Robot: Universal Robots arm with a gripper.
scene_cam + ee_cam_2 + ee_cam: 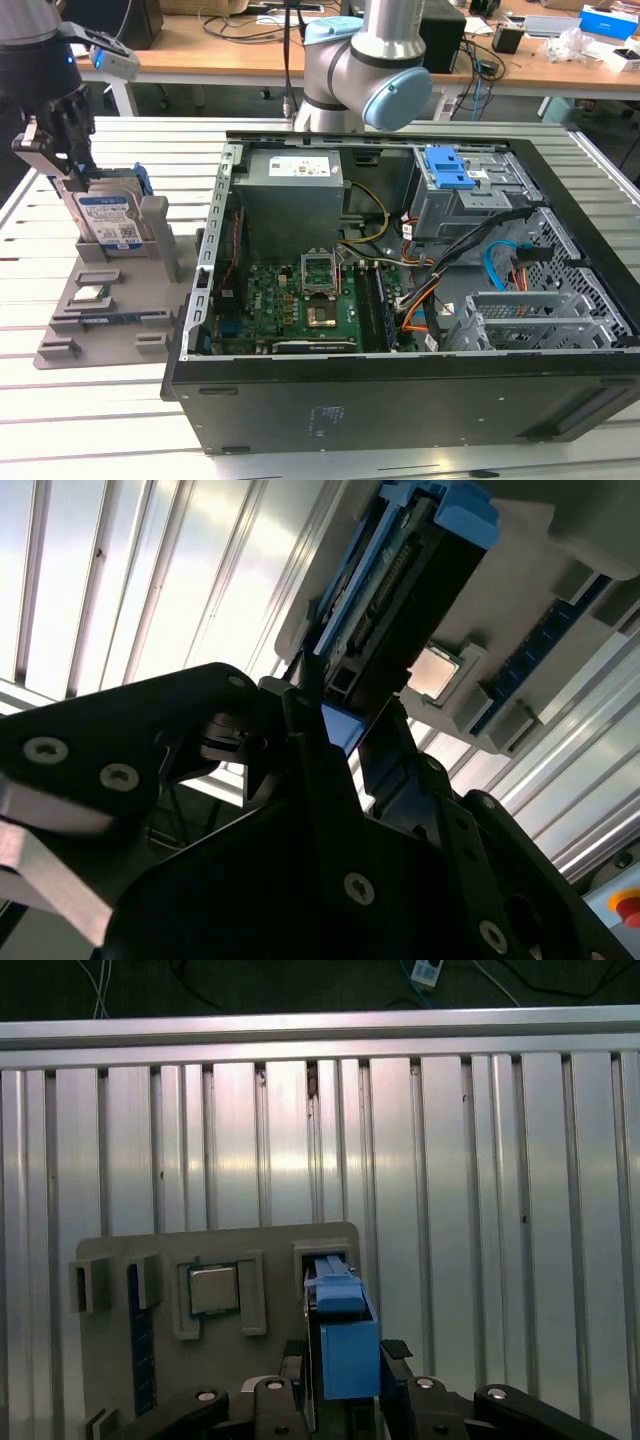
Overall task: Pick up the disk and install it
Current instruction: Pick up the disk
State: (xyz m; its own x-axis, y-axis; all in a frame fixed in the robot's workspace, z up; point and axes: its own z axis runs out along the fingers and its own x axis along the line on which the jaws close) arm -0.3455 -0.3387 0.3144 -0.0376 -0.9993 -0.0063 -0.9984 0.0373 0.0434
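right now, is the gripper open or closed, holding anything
gripper: set around the top edge of the disk, which stands in the grey holder; cannot tell if it is shut on it.

**Overhead light, glare on the slats**

Exterior view was bright and even. The ribbed silver-metal table [100, 420] carried a soft sheen, and the open black computer case [400, 410] held shadow inside. In the second wrist view the slats burned out white, and the black metal gripper [345, 708] stood backlit, almost a silhouette. The first wrist view showed a pale reflection band across the slats.
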